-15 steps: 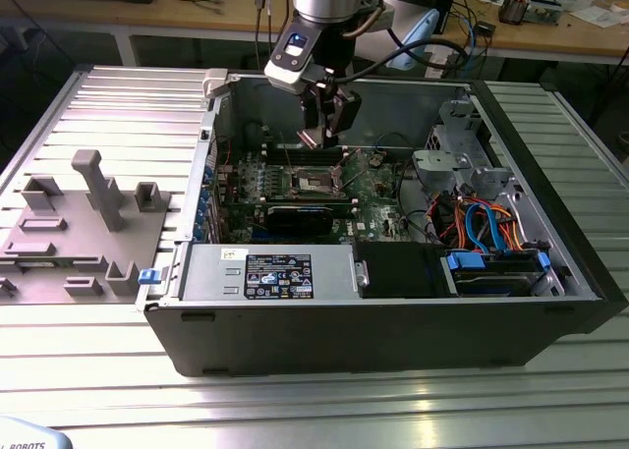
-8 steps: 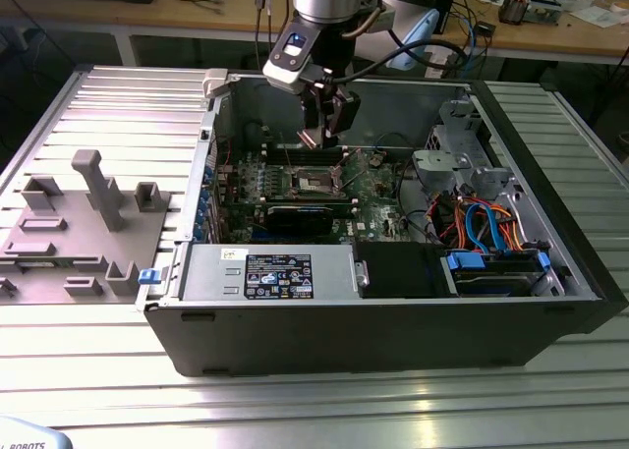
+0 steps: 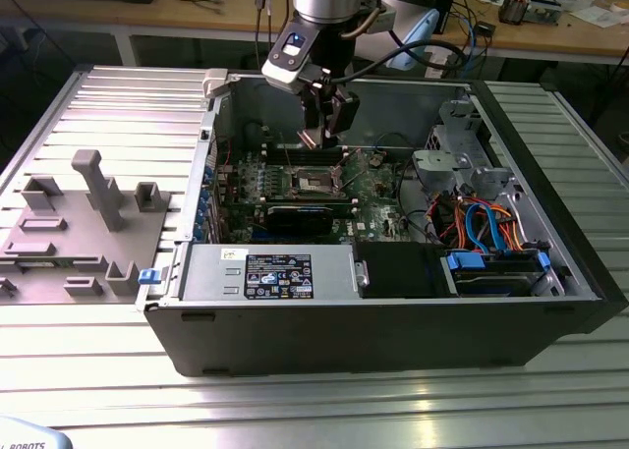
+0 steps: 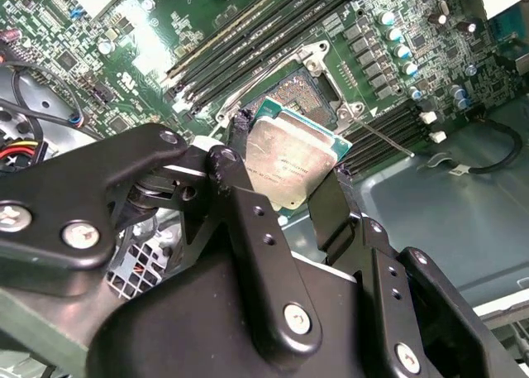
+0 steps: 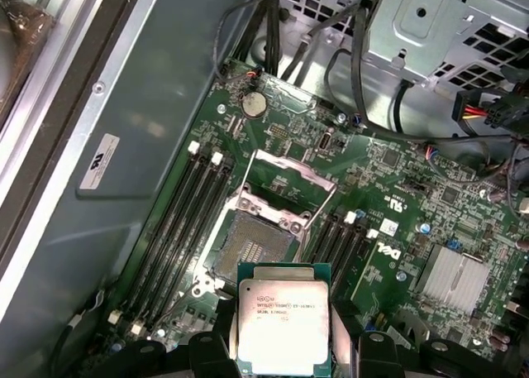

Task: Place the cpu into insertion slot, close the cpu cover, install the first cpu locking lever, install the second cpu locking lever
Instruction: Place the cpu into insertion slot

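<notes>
My gripper [image 3: 327, 118] hangs inside the open computer case, above the motherboard, and is shut on the cpu [image 5: 283, 318]. In both wrist views the cpu [image 4: 287, 159] is a flat silver-topped square on a green edge, held by two opposite sides between the black fingers [image 4: 332, 204]. Below it lies the insertion slot [image 5: 251, 245], open and bare, with its contact field showing [image 4: 299, 93]. The cpu cover [image 5: 285, 175] is a thin silvery frame swung up and back from the slot. A thin lever rod [image 4: 378, 134] sticks out beside the slot.
Rows of black memory slots [image 5: 186, 208] flank the socket on both sides. A drive cage with cables [image 3: 462, 164] fills the case at the exterior view's right. A power supply [image 3: 270, 272] sits at the case front. A grey fixture plate [image 3: 74, 223] lies outside the case.
</notes>
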### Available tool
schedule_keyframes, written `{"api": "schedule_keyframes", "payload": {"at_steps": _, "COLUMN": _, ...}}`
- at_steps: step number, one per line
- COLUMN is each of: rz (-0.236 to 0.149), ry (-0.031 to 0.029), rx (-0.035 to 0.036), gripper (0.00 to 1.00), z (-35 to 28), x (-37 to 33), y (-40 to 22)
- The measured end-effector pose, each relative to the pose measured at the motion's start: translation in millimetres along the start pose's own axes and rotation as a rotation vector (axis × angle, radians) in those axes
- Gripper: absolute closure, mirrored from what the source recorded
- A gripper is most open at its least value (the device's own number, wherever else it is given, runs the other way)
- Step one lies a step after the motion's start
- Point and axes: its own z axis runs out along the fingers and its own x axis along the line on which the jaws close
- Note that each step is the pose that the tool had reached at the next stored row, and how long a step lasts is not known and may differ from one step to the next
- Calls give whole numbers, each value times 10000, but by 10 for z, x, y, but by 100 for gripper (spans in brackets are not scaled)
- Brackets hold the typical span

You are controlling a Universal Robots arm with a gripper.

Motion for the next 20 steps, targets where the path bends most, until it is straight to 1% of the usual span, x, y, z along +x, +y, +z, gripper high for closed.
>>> {"api": "schedule_keyframes", "payload": {"at_steps": 20, "rz": 530, "ry": -20, "rx": 8, "gripper": 46, "z": 6, "x": 0, "y": 0}}
